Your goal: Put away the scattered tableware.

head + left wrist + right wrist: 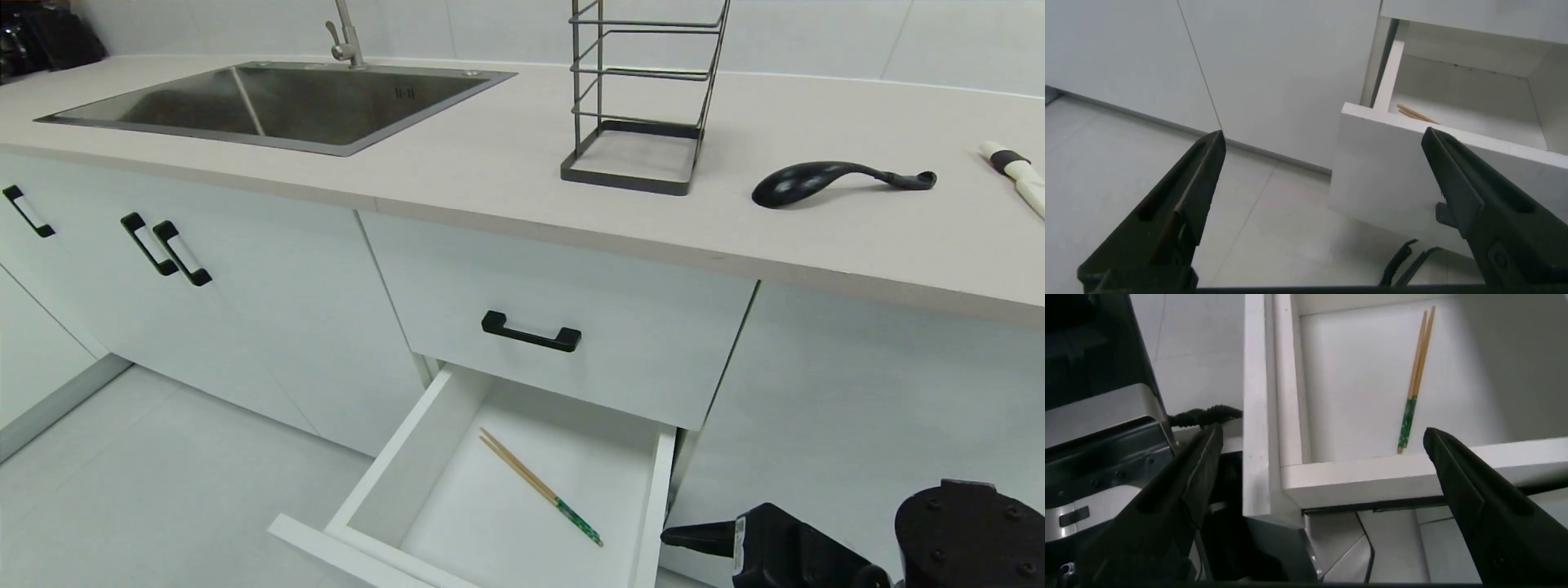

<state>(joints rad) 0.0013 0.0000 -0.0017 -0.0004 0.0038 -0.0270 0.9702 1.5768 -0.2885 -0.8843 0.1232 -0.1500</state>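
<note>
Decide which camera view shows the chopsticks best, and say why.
The right wrist view: it looks down into the drawer, showing the chopsticks full length, green ends included. The head view shows them whole but obliquely; the left wrist view catches just one end.

left hand (1321, 143): black, tapered | right hand (1323, 434): black, tapered | right arm (967, 531): black housing, screws

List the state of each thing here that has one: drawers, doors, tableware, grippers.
Lower drawer: pulled open.
Upper drawer: shut.
Cabinet doors: shut.
Chopsticks: lying flat inside the lower drawer.
Rack: upright on the counter.
Black spoon: lying on the counter, right of the rack.
Left gripper: open, holding nothing.
Right gripper: open, holding nothing.
</note>
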